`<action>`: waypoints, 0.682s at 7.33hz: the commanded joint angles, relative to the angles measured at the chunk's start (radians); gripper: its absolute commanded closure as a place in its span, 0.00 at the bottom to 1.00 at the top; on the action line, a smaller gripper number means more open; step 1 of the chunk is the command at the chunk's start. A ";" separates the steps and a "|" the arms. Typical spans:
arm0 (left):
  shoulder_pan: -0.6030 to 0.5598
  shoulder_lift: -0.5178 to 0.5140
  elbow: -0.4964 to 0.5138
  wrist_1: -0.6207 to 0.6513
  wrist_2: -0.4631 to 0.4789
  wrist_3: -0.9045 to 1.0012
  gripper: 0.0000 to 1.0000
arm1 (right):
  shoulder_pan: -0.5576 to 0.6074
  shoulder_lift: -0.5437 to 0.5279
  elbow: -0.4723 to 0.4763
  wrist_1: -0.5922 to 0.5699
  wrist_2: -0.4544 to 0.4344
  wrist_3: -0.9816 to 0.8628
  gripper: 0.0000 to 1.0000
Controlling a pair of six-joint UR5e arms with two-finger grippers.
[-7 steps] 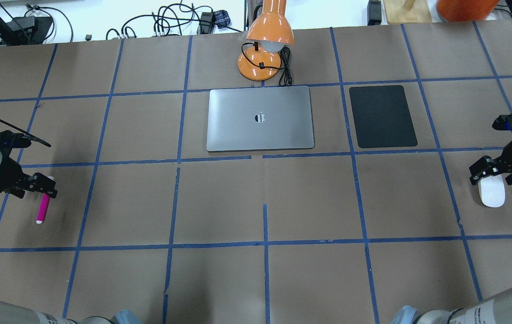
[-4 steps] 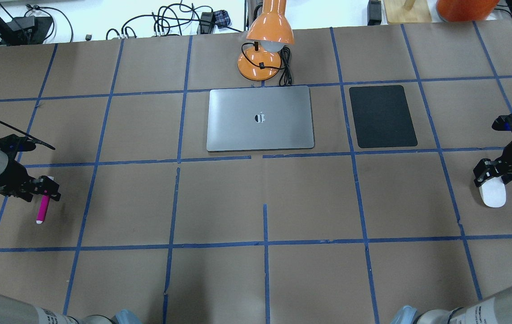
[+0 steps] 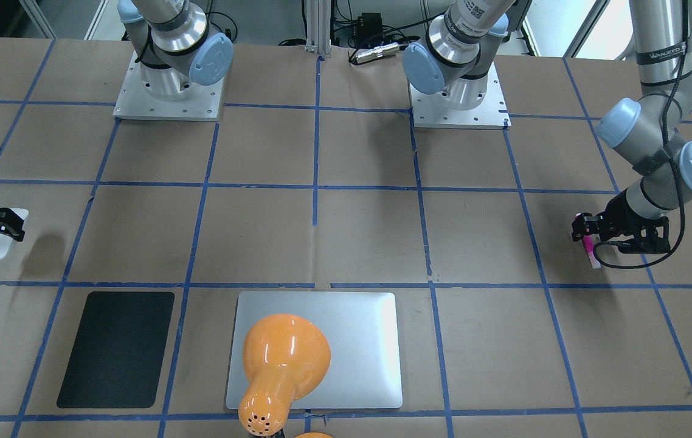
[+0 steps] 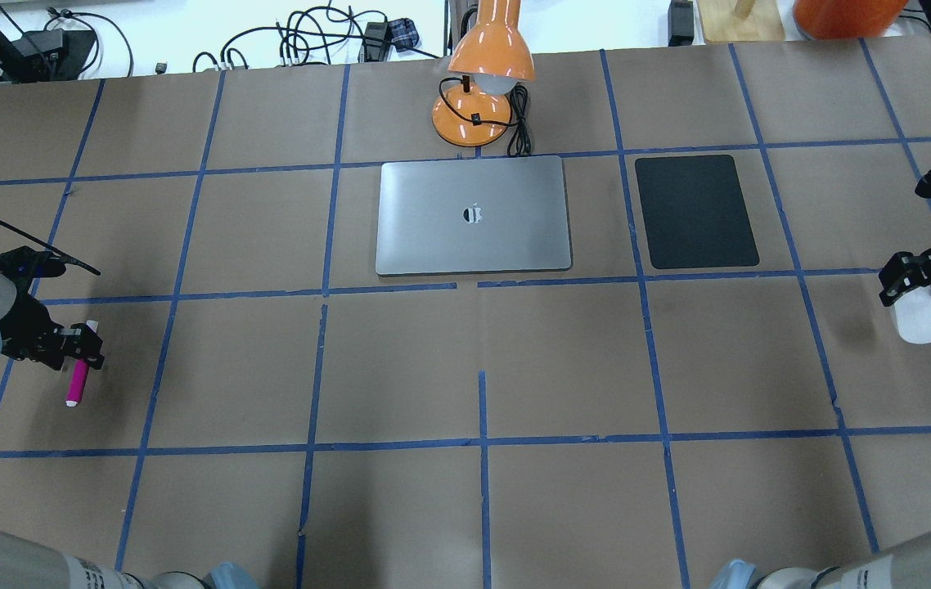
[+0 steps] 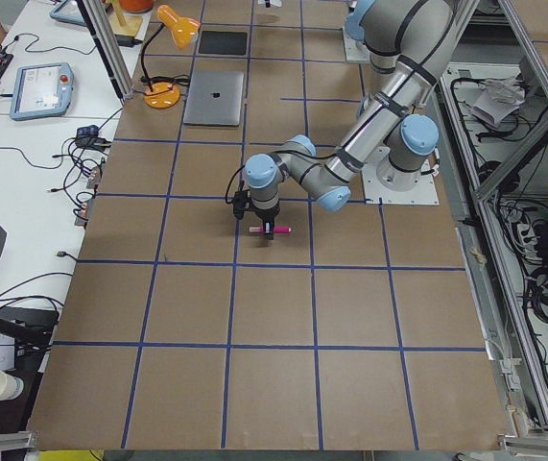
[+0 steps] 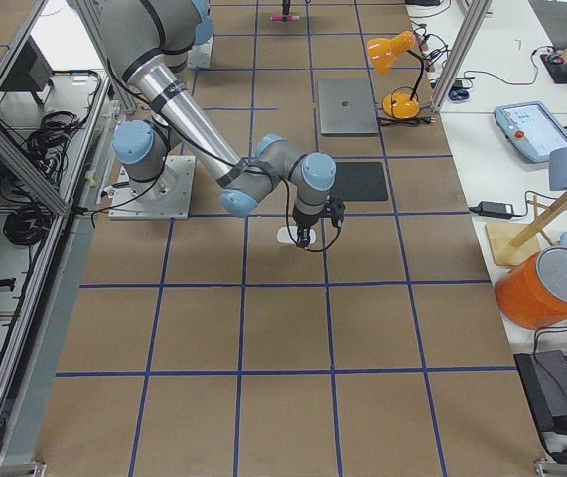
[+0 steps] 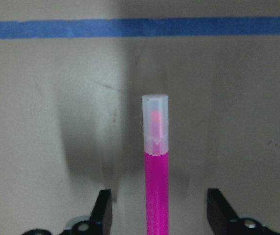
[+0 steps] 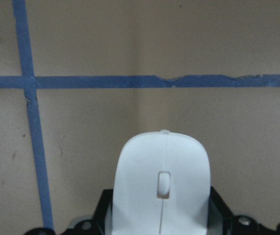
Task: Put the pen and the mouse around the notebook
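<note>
Two-fingered left gripper (image 4: 79, 345) gapes around slim magenta pen (image 7: 156, 166); right gripper (image 4: 915, 290) clamps glossy mouse (image 8: 162, 161).

overhead: behind robot (image 3: 166, 85), looks forward-down | front: opposite, robot at 12 o'clock | sides: table (image 4: 564, 368) ends, far | wrists: close-up | exteriors share notebook (image 4: 474, 217)

My left arm (image 3: 650, 131) is stretched far out sideways, my left claw (image 4: 81, 348) pointing down with fingers spread. My right arm (image 6: 204, 134) is stretched out opposite, my right claw (image 4: 915, 294) pinching the mouse (image 4: 917, 323) at its sides.
</note>
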 commanded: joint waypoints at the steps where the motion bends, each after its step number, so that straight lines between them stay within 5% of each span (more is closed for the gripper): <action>1: 0.000 -0.002 0.000 0.001 0.000 -0.003 0.39 | 0.174 0.001 -0.078 0.030 0.024 0.035 0.81; 3: 0.000 -0.004 0.000 0.001 0.000 -0.019 0.74 | 0.284 0.053 -0.128 0.026 0.112 0.089 0.80; 4: 0.000 -0.004 0.000 0.001 0.000 -0.019 1.00 | 0.319 0.108 -0.179 0.026 0.146 0.121 0.80; 5: -0.003 0.001 0.008 0.001 0.004 -0.021 1.00 | 0.339 0.167 -0.239 0.028 0.146 0.149 0.80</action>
